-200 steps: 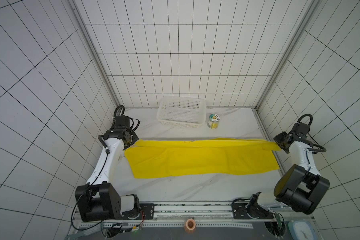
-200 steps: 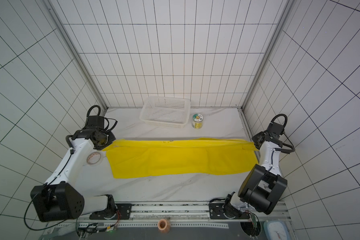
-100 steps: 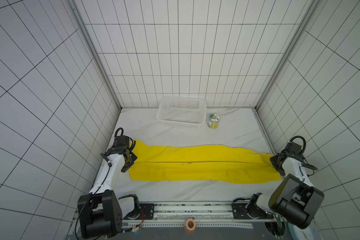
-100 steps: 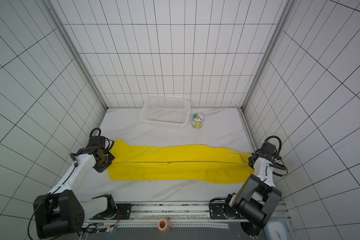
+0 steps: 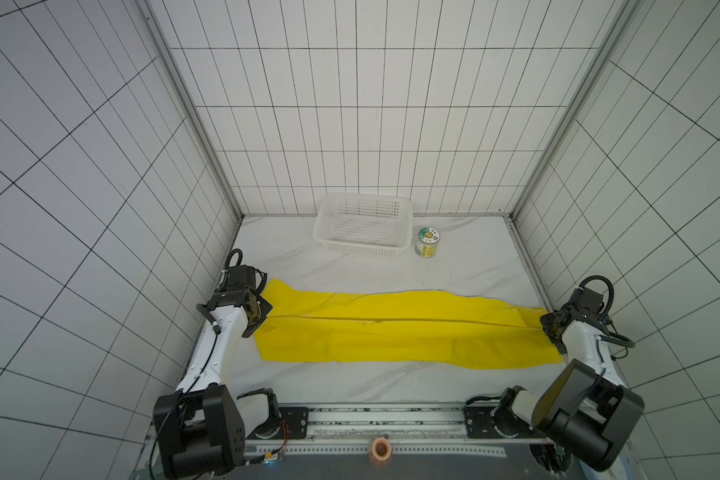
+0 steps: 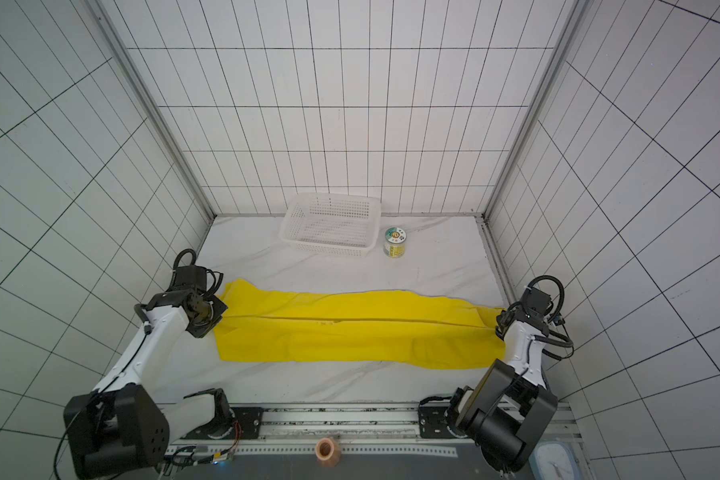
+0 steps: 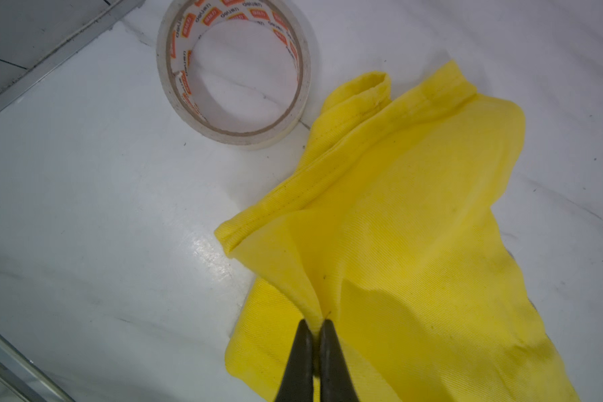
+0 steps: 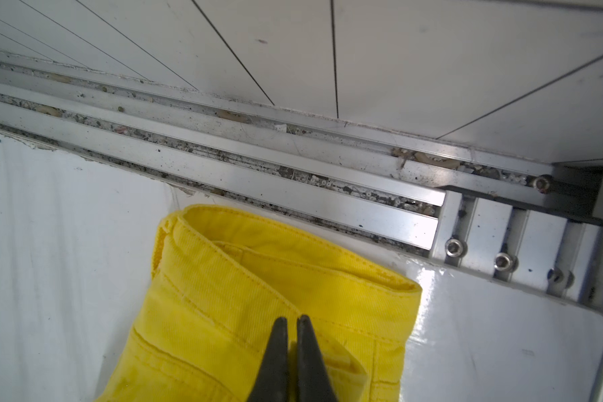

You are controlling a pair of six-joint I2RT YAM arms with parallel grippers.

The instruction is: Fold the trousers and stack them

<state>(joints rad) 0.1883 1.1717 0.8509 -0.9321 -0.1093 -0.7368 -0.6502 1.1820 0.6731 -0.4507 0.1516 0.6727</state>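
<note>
In both top views the left arm [image 5: 215, 349] rises from its base at about 7 o'clock and leans away toward 9 o'clock, wrist bent down low; the right arm [image 5: 585, 345] mirrors it, base at 5 o'clock, wrist low at 3 o'clock; in the wrist views the left gripper [image 7: 312, 322] has its two dark fingers pressed together on a fold of the trousers [image 7: 415, 209]; the right gripper [image 8: 292, 318] is likewise pinched tight on the same trousers
</note>
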